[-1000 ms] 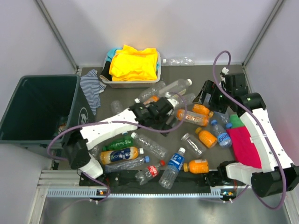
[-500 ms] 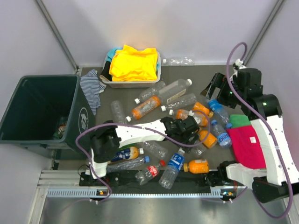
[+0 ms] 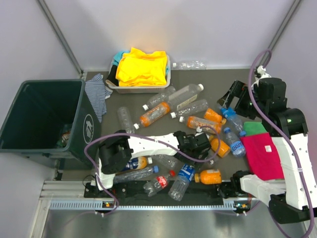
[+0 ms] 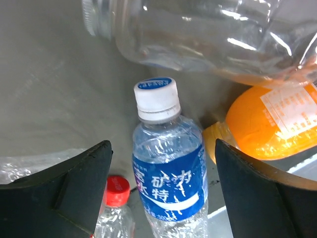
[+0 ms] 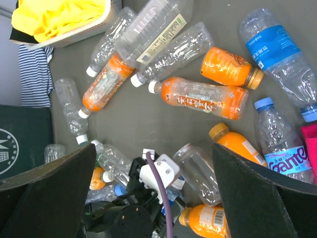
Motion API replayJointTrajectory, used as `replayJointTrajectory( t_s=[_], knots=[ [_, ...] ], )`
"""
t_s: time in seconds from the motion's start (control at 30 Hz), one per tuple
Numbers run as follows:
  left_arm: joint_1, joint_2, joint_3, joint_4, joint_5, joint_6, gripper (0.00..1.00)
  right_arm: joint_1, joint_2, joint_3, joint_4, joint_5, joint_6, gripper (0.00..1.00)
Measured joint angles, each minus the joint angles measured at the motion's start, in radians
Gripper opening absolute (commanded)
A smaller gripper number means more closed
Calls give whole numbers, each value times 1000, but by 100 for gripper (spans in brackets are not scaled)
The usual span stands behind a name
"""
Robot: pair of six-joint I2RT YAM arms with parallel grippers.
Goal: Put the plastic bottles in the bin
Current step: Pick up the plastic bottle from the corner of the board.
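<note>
- The worktop (image 3: 129, 101) is a dark grey surface; my two arms are mounted at its near edge.
- The bin (image 3: 81, 106), deep and dark green, stands at the worktop's left edge. A few items that look like bottles lie at its bottom against the right wall.
- A white tray (image 3: 141, 89) of yellow cloth (image 3: 142, 67) sits at the far edge, right of the bin.
- A pink cloth (image 3: 260, 153) lies at the right side, under my right arm.
- A striped cloth (image 3: 96, 91) lies between the bin and the tray.
- The plastic bottles (image 3: 156, 113) lie scattered on their sides over the middle and right of the worktop, outside the bin. They are clear, orange or blue-labelled.
- My right hand (image 5: 154, 148) is raised over the right part of the scatter. Its fingers are spread fully and hold nothing.
- My left hand (image 4: 162, 148) is low over the near middle of the worktop. Its fingers are apart and grip nothing.
- A blue-labelled bottle (image 4: 168, 173) with a white cap lies between my left fingers, clear of both.
- An orange bottle (image 4: 277, 124) lies just beside it on the right.
- A clear bottle (image 4: 208, 34) lies crosswise beyond its cap.
- A red-capped bottle (image 4: 116, 191) lies beside it on the left, next to my left finger.
</note>
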Motion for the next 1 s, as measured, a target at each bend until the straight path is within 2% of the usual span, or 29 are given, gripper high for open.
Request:
replayJointTrajectory(
  t_s=[0.23, 0.43, 0.53, 0.63, 0.67, 0.7, 0.8, 1.0],
  knots=[
    [-10, 0, -2, -1, 20, -33, 73, 0, -8, -19, -19, 3, 6, 99],
    [-11, 14, -2, -6, 31, -41, 80, 0, -10, -20, -25, 11, 6, 99],
    [-11, 52, 5, -19, 30, -47, 80, 0, -10, -20, -25, 14, 6, 99],
    [-11, 90, 6, -35, 30, -57, 66, 0, -10, -20, -24, 19, 6, 99],
    [-11, 93, 6, -43, 26, -58, 59, 0, -10, -20, -24, 21, 6, 99],
    [-11, 93, 7, -51, 24, -60, 48, 0, -10, -20, -24, 21, 6, 99],
    [-11, 93, 23, -69, 2, -60, 31, 0, -10, -20, -24, 25, 6, 99],
    [-2, 93, 148, -132, -61, -34, 20, 0, -10, -20, -24, 36, 6, 99]
  ],
)
